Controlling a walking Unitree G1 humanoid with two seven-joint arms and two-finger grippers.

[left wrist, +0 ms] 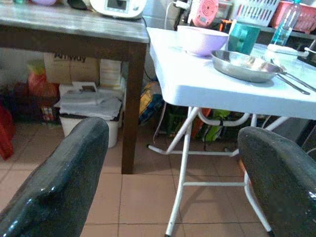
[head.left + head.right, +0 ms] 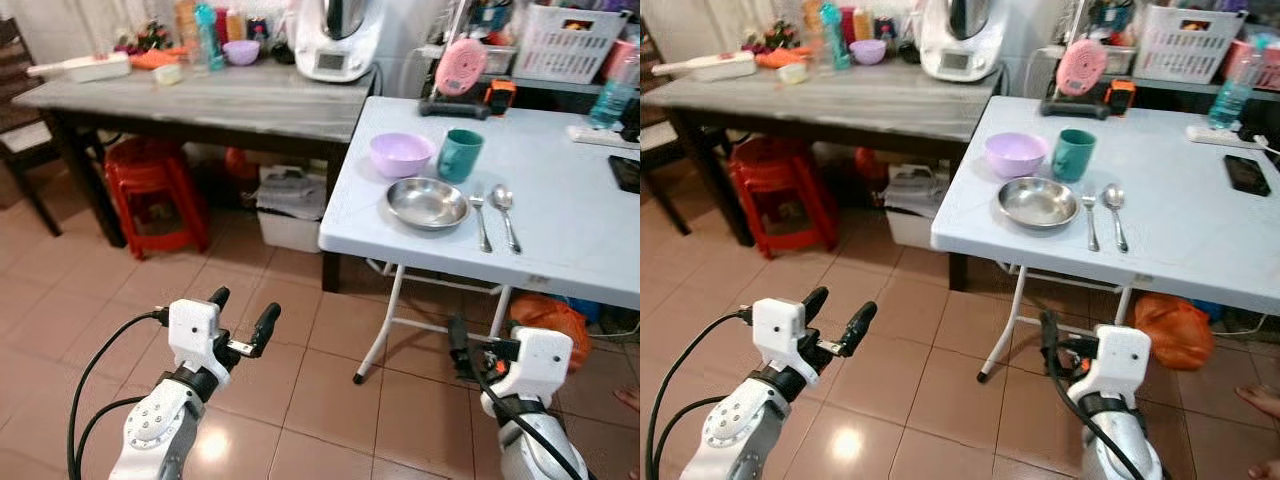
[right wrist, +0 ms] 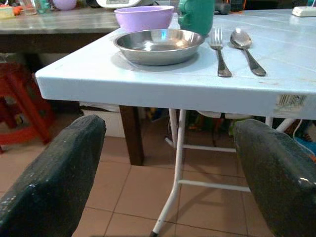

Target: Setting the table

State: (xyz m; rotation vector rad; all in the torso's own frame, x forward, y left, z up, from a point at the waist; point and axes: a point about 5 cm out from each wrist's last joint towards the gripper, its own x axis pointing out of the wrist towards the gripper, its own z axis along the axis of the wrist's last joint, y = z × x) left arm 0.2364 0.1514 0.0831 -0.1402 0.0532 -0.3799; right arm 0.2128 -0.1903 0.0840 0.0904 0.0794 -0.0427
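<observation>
A white folding table (image 2: 570, 235) stands ahead to my right. Near its front corner lie a steel plate (image 2: 427, 203), a fork (image 2: 481, 218) and a spoon (image 2: 505, 212) side by side. Behind the plate sit a purple bowl (image 2: 401, 154) and a teal cup (image 2: 460, 155). My left gripper (image 2: 245, 305) is held at about table-top height, left of the table, open and empty. My right gripper (image 3: 170, 128) is held in front of and slightly above the table's front edge, also open with nothing between its fingers.
A grey wooden table (image 2: 200, 100) with a white appliance (image 2: 335, 35) stands at the back left, with red stools (image 2: 155, 190) and a white box (image 2: 290, 215) under it. An orange bag (image 2: 550, 320) lies under the white table. A phone (image 2: 1246, 174) lies far right.
</observation>
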